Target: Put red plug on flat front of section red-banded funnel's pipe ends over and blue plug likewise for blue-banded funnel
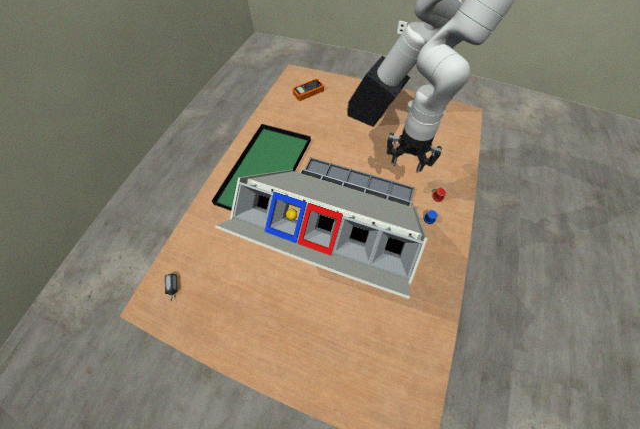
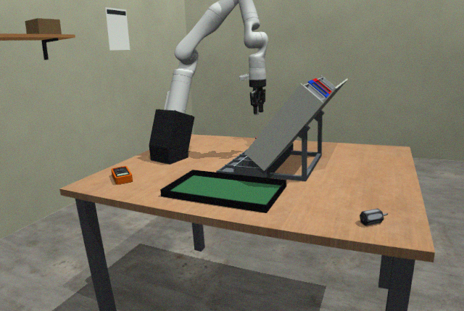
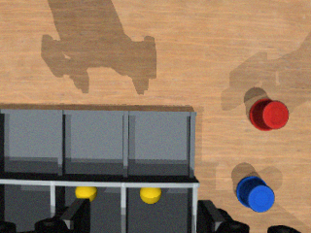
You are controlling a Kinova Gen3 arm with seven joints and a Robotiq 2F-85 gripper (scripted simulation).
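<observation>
Gripper [image 1: 414, 154] released, holding nothing, hanging above the surface [image 1: 310, 341] beyond the sloped cover [image 1: 330, 194]. Red plug [image 1: 439, 194] and blue plug [image 1: 430, 216] stand on the surface beside its right end, apart. Yellow marble [image 1: 291, 213] sits in the blue-banded funnel [image 1: 272, 217].

Wooden table [image 1: 310, 341] (plugs [image 1: 438, 194], tray [image 1: 263, 160], meter [image 1: 308, 88])

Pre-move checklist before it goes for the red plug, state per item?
1. Gripper empty and open: ok.
2. Red plug upright on the table, nothing on it: ok.
3. Blue plug standing apart from the red plug: ok.
4. Gripper above red plug: not ok, it hangs over the table behind the sections, plug off to one side.
5. Which section the red-banded funnel feeds: cannot tell.
6. Yellow marble sitting in the blue-banded funnel, not through: not ok.
</observation>
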